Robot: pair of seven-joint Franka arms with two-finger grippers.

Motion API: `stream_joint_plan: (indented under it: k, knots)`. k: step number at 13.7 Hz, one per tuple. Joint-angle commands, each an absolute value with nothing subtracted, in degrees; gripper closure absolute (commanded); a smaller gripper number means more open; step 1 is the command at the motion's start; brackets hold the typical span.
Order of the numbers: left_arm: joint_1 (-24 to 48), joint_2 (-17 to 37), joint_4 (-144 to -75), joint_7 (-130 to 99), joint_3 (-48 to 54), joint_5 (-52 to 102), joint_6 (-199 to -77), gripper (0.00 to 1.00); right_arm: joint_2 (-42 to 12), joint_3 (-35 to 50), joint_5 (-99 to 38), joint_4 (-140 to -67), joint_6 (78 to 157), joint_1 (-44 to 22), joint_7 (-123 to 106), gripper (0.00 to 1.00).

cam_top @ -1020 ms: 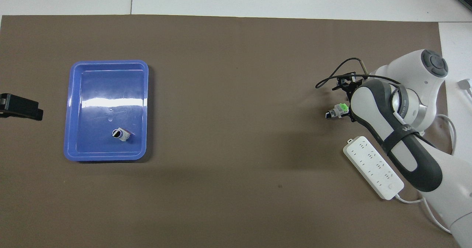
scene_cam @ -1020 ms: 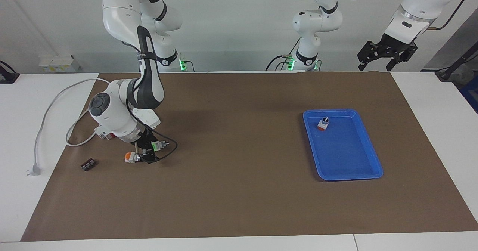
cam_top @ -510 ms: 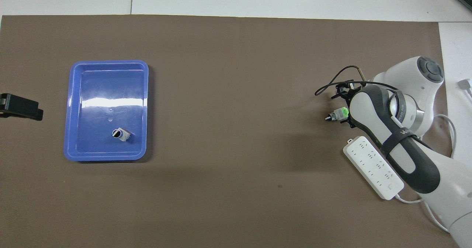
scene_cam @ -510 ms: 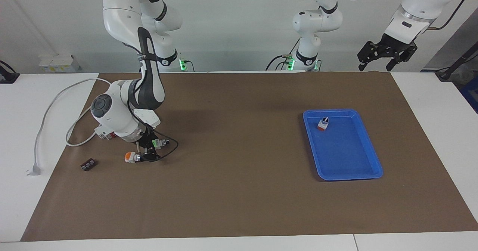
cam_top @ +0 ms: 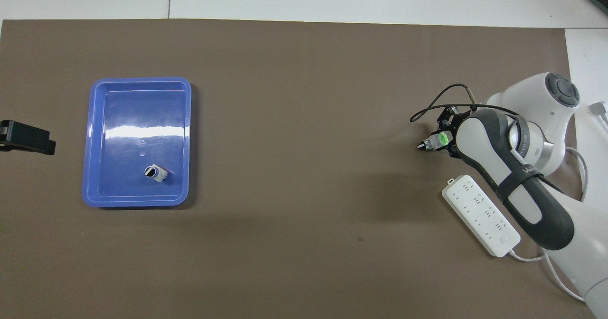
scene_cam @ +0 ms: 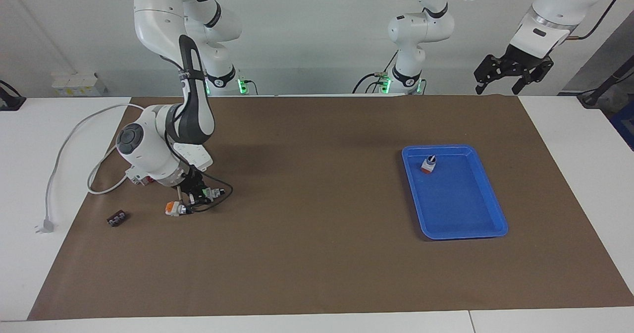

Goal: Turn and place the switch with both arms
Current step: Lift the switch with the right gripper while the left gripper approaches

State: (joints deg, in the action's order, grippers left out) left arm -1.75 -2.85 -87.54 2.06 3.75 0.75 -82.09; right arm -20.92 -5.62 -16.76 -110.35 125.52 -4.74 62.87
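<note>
The switch (scene_cam: 212, 192), white with a green block and a black knob, is held in my right gripper (scene_cam: 198, 194) just above the brown mat at the right arm's end of the table. It lies level, knob pointing toward the tray. In the overhead view the switch (cam_top: 433, 142) sticks out from under the right gripper (cam_top: 449, 141), with most of it in plain view. My left gripper (scene_cam: 512, 73) hangs open and empty, raised above the left arm's end of the table, and waits; its tip shows in the overhead view (cam_top: 26, 137).
A blue tray (scene_cam: 495, 209) (cam_top: 137, 79) holds one orange-ended switch (scene_cam: 429, 164) (cam_top: 156, 172). Another orange-ended switch (scene_cam: 173, 208) lies on the mat under the right gripper. A white power strip (cam_top: 480, 216) with its cable (scene_cam: 64, 144) and a small black part (scene_cam: 117, 218) lie nearby.
My right gripper has come down a little and closed on the switch and its wrist has turned slightly. The left arm has not moved.
</note>
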Motion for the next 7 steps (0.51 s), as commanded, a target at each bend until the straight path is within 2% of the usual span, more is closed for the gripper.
stream_joint_plan:
  k: [1,7]
  knots:
    - [-2.2,-4.2,-89.0,1.6,4.2,-0.2,-81.9,0.00,-17.5,-4.5,-20.9,-110.3,123.7,-4.3,55.0,1.00]
    - [-2.2,-4.2,-89.0,1.6,4.2,-0.2,-82.2,0.00,-16.6,-3.4,-48.6,-100.6,107.0,-4.8,54.2,1.00]
